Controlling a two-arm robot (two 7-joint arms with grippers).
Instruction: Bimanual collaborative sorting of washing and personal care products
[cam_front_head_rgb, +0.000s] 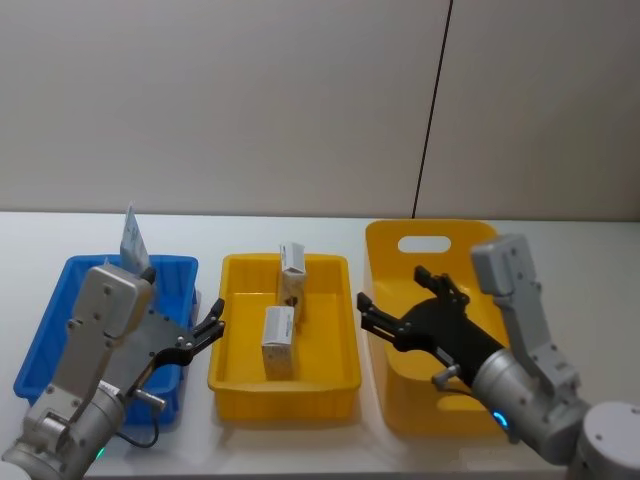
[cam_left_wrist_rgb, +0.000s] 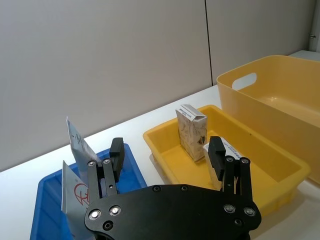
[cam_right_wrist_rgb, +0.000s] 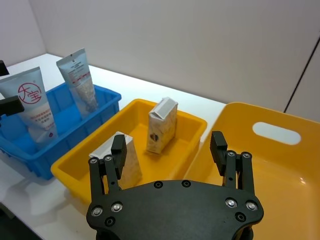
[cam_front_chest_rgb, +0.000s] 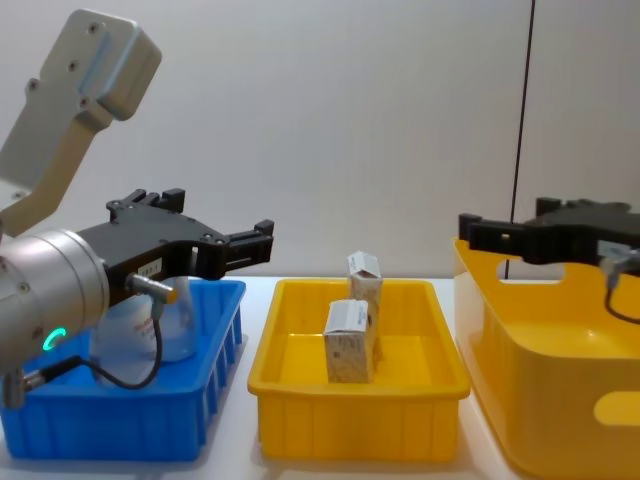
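Red ring with 大宝 on a tube (cam_right_wrist_rgb: 31, 107) in the blue tray (cam_right_wrist_rgb: 109, 102), print on cartons (cam_right_wrist_rgb: 162, 125) too small to read

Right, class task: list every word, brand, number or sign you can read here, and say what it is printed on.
"大宝" in a red ring: on one squeeze tube in the blue tray.
Red lines below that ring: too small to read.
Red print on the other squeeze tube: too small to read.
Print on the back carton and front carton in the yellow tray: unreadable.
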